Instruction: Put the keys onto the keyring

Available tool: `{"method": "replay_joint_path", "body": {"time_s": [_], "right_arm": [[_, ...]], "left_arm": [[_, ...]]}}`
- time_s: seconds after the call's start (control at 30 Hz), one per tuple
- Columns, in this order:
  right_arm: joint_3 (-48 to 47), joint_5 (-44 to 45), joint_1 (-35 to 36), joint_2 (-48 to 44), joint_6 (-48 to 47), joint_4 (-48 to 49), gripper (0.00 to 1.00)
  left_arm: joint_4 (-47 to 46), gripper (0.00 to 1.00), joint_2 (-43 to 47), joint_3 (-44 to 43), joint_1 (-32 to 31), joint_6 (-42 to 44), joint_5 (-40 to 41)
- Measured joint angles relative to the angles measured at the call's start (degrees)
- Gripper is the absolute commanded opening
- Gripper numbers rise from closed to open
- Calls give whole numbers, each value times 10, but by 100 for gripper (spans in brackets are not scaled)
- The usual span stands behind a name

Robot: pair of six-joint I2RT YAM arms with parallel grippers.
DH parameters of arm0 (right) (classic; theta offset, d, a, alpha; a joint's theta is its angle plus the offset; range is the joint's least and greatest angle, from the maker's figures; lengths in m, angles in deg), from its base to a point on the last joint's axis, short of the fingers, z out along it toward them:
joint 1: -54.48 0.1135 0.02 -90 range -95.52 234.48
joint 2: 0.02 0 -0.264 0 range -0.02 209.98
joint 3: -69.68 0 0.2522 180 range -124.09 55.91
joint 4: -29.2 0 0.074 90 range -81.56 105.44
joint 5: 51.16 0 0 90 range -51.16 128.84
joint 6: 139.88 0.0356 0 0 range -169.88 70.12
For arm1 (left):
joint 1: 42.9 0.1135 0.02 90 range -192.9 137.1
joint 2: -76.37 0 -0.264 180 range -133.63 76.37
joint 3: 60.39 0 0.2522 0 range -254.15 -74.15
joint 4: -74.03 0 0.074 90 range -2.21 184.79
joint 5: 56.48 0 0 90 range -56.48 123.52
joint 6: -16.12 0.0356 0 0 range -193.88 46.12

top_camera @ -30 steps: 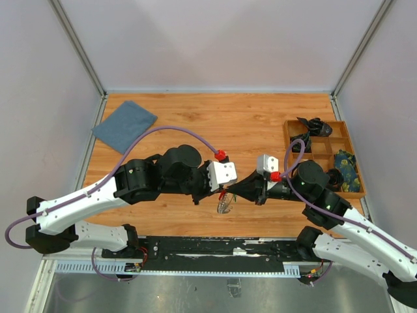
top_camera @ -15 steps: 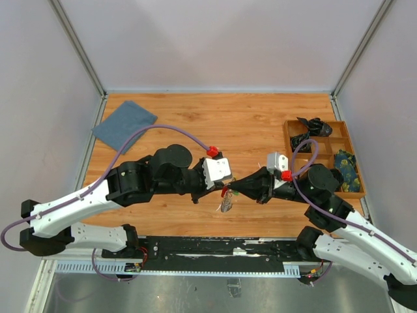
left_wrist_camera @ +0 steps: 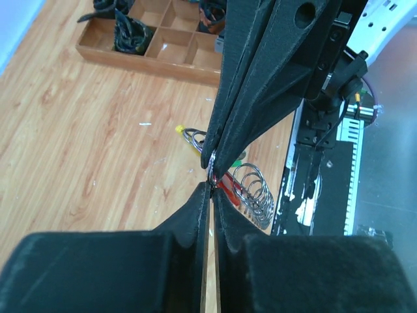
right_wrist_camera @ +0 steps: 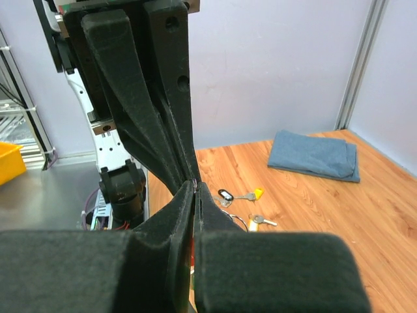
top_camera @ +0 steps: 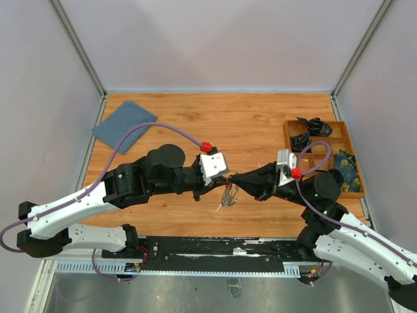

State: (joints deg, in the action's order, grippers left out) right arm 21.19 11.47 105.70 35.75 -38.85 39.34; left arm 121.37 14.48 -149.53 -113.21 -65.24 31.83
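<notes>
Both arms have drawn their wrists apart since a second ago, the left pulling left and the right pulling right toward the tray, while their tips stay met at the same spot and the keyring (top_camera: 228,195) sits a little farther from the near rail.

Nearest, the arm bases stand on the black rail (top_camera: 215,248) along the counter's (top_camera: 254,117) near edge. Just beyond, the left end effector (top_camera: 223,183) is closed to a hairline slit and the right end effector (top_camera: 234,180) is pressed fully shut, tip to tip. A glint of wire shows at the pinch, but I cannot tell which one has hold of it. The keyring's silver fringe lies just past the tips, with loose keys (right_wrist_camera: 240,194), black-headed and yellow-headed, on the wood beside it.

Farther back, bare wood runs between the two sides. The wooden divided tray (top_camera: 335,121) lies along the right edge, with the right arm over its near left part. Its far compartments hold black bundles (top_camera: 311,126), and a right-hand one holds a blue-and-green patterned item (top_camera: 344,171). A blue cloth (top_camera: 124,124) lies flat at the far left corner, near the left edge.
</notes>
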Motion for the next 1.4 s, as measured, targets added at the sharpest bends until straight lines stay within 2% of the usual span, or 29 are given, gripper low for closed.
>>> {"method": "replay_joint_path", "body": {"time_s": [0.17,0.3,0.5,0.73,1.4], "right_arm": [[8,12,0,-8,10,24,0],[8,12,0,-14,7,19,0],[6,-15,0,-24,-6,15,0],[-7,-56,0,-25,-14,18,0],[-11,-85,0,-37,-17,42,0]], "left_arm": [[-28,28,19,16,0,-7,2],[-54,32,50,29,0,-14,-3],[-104,33,91,57,0,-20,-23],[-166,33,98,90,0,-37,-46],[-219,30,71,106,0,-55,-91]]}}
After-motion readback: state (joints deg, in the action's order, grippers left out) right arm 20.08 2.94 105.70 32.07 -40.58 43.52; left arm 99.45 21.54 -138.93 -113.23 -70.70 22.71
